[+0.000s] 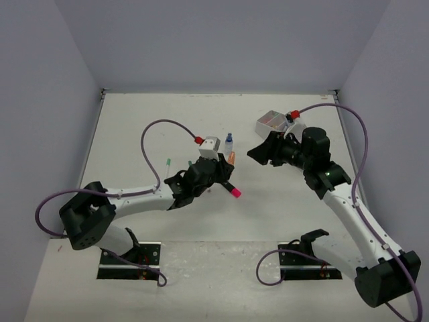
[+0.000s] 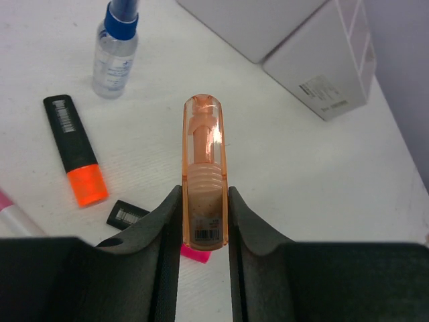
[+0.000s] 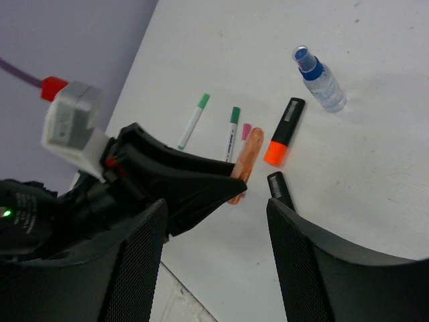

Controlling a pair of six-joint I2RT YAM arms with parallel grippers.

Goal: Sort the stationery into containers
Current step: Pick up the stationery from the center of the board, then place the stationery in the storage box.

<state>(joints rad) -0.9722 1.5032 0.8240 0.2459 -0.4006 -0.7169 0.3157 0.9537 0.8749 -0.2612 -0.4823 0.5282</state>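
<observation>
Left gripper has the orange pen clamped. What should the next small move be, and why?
Probably swing the left gripper toward the open right gripper to hand the pen over. It is shut on the orange pen, and the organizer stands farther back to its right, nearer the right gripper.

The left arm [image 1: 134, 194] is lying low and stretched from its base at the near left towards the table's middle, its left gripper [image 2: 204, 208] pinching an orange pen [image 2: 204, 154] by one end between both fingers, the pen's free end pointing ahead. The right arm [image 1: 352, 208] is standing taller, angling from the near right base forward and inward, elbow raised, wrist bent. The right gripper [image 3: 216, 228] is hanging with jaws wide apart and nothing between them, facing the left gripper.
</observation>
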